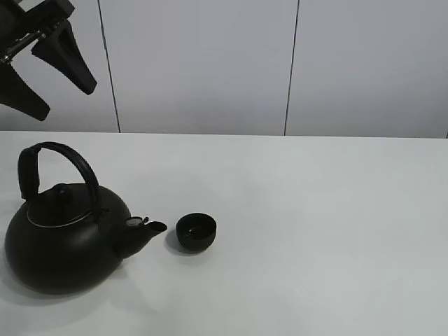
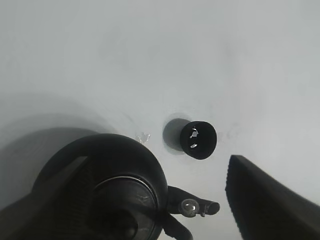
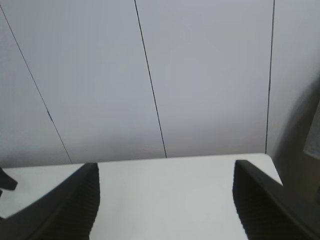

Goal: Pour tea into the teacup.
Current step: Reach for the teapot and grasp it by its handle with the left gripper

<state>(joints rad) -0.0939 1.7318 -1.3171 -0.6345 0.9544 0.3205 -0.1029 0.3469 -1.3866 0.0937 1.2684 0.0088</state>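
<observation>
Teacup: the small matte black round handleless teacup (image 1: 196, 231) stands upright on the worktop, left of the middle and towards the near side. Bright glints show inside it; I cannot tell whether they are liquid.
Kettle: the big round black metal kettle (image 1: 63, 245) with an arched handle stands upright at the near left. Its spout points right at the teacup, just beside it and not touching.
Left claw: the black left claw (image 1: 66, 99) hangs high above the left side, over the kettle. It is released, with the fingers spread wide and nothing between them.
Right claw: the black right claw (image 3: 166, 167) is released and empty, its fingers well apart. It faces the wall across bare worktop.
Worktop: the plain white worktop (image 1: 315, 245) carries the kettle and the teacup.
Wall: pale grey wall panels (image 1: 210, 63) with thin dark seams stand behind the far edge.
</observation>
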